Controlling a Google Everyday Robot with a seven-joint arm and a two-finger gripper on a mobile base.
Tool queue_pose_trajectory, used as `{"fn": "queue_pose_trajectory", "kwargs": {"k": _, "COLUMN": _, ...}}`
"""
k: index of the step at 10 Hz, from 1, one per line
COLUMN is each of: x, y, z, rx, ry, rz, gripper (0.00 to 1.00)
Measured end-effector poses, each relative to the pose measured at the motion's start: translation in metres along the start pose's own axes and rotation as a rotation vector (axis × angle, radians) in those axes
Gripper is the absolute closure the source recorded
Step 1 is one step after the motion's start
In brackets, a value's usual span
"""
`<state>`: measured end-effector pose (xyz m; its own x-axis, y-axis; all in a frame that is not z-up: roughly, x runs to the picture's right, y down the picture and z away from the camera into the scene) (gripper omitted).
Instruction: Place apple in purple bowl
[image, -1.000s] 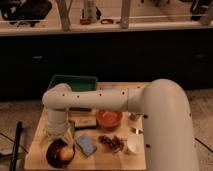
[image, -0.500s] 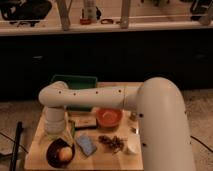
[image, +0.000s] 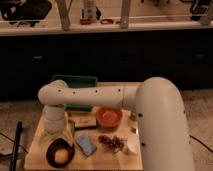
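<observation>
Apple (image: 61, 156) lies inside purple bowl (image: 50, 149), front-left corner of worktop (image: 102, 161). Gripper (image: 57, 134) hangs just above bowl's back rim, apart from apple; it is open.

Blue packet (image: 86, 144) just right of bowl. Brown clump (image: 112, 142) and white cup (image: 131, 146) farther right. Orange bowl (image: 109, 118) mid-worktop, dark flat pack (image: 84, 123) beside it. Green tray (image: 75, 81) at back, partly hidden by arm (image: 150, 107), which spans the worktop from the right.

Bowl near left and front edges. Bare wood along front and left, and between items.
</observation>
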<state>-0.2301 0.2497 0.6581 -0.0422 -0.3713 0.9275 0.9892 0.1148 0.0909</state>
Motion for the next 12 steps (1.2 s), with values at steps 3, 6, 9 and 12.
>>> {"fn": "queue_pose_trajectory", "kwargs": {"k": 3, "x": 0.001, "y": 0.0022, "z": -0.0014, "rx": 0.006, "ry": -0.007, "rz": -0.002, "gripper": 0.2}}
{"fn": "queue_pose_trajectory", "kwargs": {"k": 6, "x": 0.001, "y": 0.0045, "z": -0.0037, "rx": 0.024, "ry": -0.004, "rz": -0.017, "gripper": 0.2}}
{"fn": "queue_pose_trajectory", "kwargs": {"k": 9, "x": 0.0012, "y": 0.0062, "z": -0.0062, "rx": 0.039, "ry": 0.003, "rz": -0.029, "gripper": 0.2}}
{"fn": "queue_pose_trajectory", "kwargs": {"k": 12, "x": 0.0008, "y": 0.0052, "z": -0.0058, "rx": 0.038, "ry": 0.003, "rz": -0.031, "gripper": 0.2}}
